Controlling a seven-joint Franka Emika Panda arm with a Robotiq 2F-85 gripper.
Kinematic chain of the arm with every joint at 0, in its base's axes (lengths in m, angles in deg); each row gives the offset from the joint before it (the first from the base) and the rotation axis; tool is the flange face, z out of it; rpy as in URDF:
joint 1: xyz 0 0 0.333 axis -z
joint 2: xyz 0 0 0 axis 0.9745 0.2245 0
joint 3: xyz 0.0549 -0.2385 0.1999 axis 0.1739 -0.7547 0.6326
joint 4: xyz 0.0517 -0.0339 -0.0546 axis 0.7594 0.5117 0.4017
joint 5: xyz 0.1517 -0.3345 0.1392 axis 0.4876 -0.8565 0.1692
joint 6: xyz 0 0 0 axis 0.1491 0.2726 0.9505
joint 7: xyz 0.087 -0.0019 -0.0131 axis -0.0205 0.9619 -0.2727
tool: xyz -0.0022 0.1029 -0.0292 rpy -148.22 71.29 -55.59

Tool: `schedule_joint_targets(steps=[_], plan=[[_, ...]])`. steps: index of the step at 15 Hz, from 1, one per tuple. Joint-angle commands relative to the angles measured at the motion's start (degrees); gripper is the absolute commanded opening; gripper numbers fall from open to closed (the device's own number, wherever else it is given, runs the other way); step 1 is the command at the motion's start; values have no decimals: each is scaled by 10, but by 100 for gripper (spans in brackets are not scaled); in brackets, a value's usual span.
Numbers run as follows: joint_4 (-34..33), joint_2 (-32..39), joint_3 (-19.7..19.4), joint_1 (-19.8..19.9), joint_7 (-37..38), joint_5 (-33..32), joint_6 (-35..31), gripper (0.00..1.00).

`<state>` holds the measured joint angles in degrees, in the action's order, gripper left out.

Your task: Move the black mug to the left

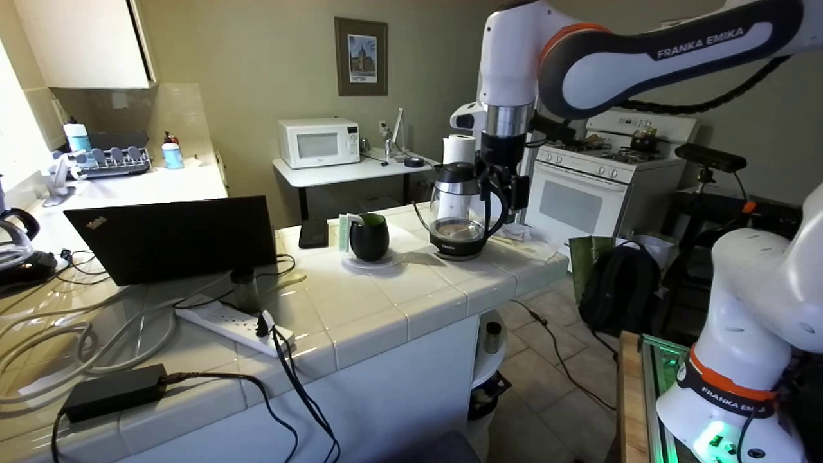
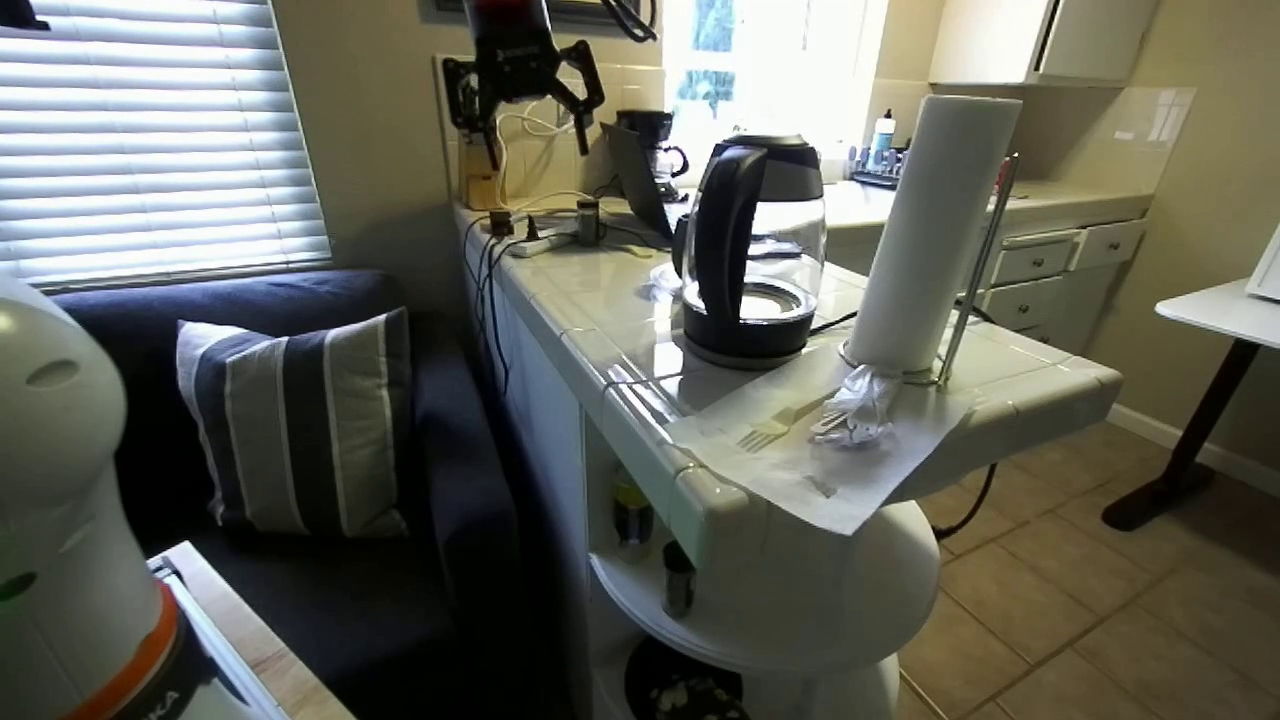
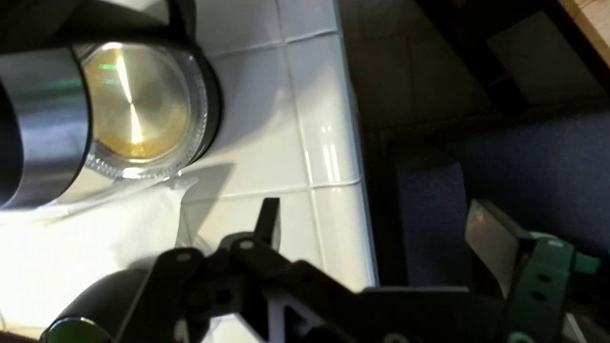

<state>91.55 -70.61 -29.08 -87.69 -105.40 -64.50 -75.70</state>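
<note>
The black mug (image 1: 371, 239), squat and rounded with a green inside, stands upright on the white tiled counter, on a clear round disc (image 1: 393, 262). In the wrist view the mug (image 3: 102, 297) shows at the lower left, partly hidden by my gripper's linkage. In an exterior view it is mostly hidden behind the glass coffee pot (image 2: 755, 250). My gripper (image 2: 537, 152) is open with nothing between its fingers, raised above the counter's long edge. In the wrist view the gripper (image 3: 375, 214) straddles that edge, apart from the mug. It overlaps the pot's handle in an exterior view (image 1: 508, 190).
The glass coffee pot (image 1: 458, 215) stands beside the mug, its handle toward the arm. A laptop (image 1: 173, 238), power strip (image 1: 231, 325), black flat case (image 1: 314, 233) and pale bristled item (image 1: 344, 233) share the counter. A paper towel roll (image 2: 935, 230) stands by the pot.
</note>
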Motion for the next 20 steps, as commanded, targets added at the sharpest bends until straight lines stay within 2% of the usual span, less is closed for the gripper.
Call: schedule_joint_targets(steps=[1,5,9,14,15,16,20], plan=[[-75,88,0,5,-63,-16,-30,100],[-133,162,8,17,-79,-21,-80,100],[-189,232,14,29,-42,-43,-109,100],[-247,306,16,38,4,-33,-150,100],[-253,314,17,39,0,-30,-154,100],[-227,286,19,40,-9,-32,-145,100],[-247,310,20,42,-4,-32,-150,100]])
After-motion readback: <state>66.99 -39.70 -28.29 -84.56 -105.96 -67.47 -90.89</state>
